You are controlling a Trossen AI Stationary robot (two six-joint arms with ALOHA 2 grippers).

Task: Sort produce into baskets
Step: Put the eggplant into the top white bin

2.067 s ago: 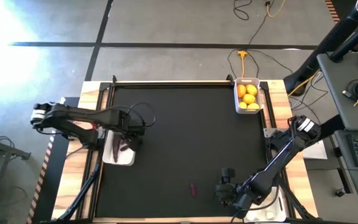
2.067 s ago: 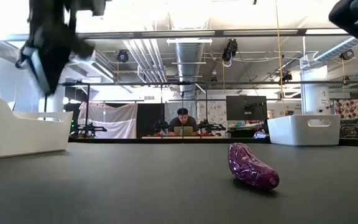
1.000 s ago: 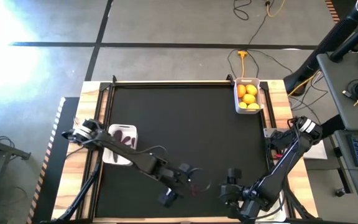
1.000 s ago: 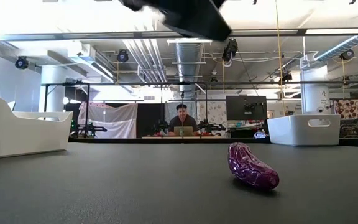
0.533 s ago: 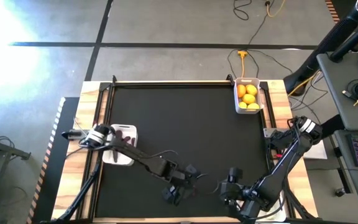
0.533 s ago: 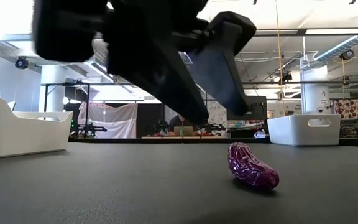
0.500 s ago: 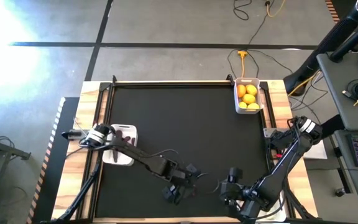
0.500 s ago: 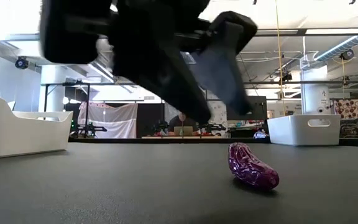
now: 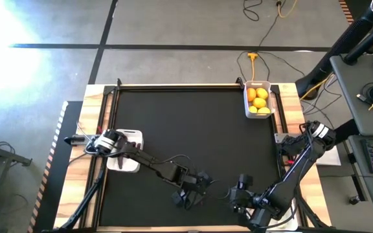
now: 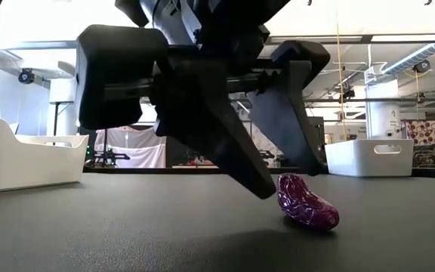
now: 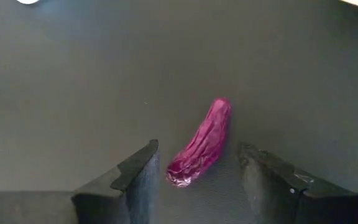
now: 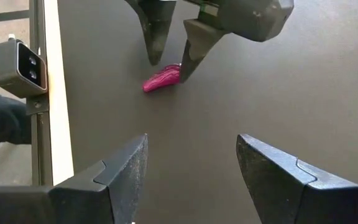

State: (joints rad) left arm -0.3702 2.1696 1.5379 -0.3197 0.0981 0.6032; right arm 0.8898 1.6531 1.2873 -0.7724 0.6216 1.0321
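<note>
Left gripper, fingers spread, straddles the flat-lying purple vegetable, angled between them.

Eggplant on the mat, between left pincer fingers.

A yellow cable lies behind the black table.

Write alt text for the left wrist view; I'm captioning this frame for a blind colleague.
The left tool, fingers open, hangs over a dark purple vegetable lying alone on the black table, one end of it between the two fingertips. The vegetable is long and slightly curved, and nothing in this view shows the fingers touching it.
</note>
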